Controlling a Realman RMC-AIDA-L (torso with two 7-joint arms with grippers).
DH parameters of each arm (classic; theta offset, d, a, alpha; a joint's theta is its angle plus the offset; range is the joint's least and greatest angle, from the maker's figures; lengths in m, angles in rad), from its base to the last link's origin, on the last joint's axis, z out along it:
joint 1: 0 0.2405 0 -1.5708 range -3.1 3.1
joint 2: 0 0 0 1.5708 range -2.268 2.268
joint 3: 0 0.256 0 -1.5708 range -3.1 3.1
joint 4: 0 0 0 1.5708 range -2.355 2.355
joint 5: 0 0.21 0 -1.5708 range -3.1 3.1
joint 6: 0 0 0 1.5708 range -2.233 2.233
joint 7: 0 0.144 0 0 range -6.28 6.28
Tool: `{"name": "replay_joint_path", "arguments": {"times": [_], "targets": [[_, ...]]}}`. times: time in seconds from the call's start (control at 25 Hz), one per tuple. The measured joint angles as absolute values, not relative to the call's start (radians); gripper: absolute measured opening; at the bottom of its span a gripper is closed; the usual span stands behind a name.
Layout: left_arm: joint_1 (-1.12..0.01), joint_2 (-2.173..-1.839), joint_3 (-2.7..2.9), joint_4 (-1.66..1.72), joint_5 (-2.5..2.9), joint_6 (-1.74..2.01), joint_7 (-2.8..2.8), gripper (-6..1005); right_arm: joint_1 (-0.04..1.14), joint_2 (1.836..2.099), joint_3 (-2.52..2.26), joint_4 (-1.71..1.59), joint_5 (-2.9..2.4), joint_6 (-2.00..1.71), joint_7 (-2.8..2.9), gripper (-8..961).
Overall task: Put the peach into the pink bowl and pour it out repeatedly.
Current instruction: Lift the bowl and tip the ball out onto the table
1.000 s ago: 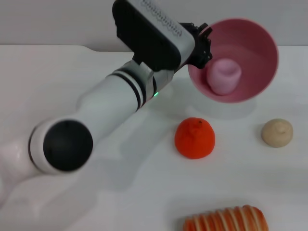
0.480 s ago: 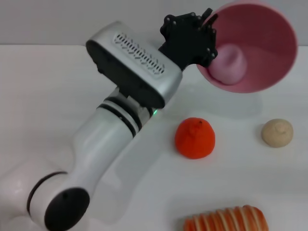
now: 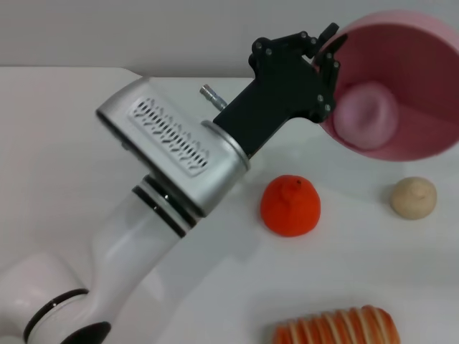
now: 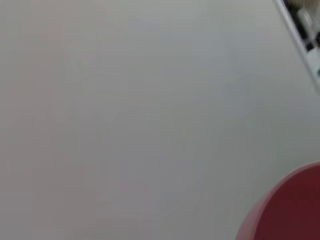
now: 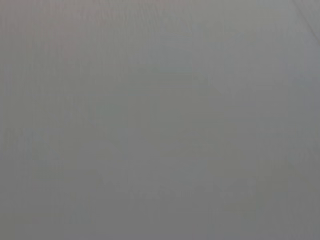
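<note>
Resting pale-pink peach (image 3: 367,115), smooth-skinned

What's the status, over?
Left gripper clamps raised, tilted pink bowl by rim. Peach inside. Orange fruit, beige ball below. Right arm unseen.

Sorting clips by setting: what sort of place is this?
Probably a lab test bench: a plain white table holding toy food, an orange fruit and striped bread, while the left pincer tilts the pink bowl holding the peach.
</note>
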State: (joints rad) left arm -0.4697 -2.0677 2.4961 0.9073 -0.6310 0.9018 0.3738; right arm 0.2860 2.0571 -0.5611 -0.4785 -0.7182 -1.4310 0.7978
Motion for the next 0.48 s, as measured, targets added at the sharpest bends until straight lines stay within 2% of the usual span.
{"name": "replay_joint_path", "arguments": {"times": [0.48], "targets": [[-0.478,-2.07,2.5,0.817,-0.506,1.02,0.203,47,0.284,2.063,-0.56,-0.482,-0.716,-1.434,0.798,451]]}}
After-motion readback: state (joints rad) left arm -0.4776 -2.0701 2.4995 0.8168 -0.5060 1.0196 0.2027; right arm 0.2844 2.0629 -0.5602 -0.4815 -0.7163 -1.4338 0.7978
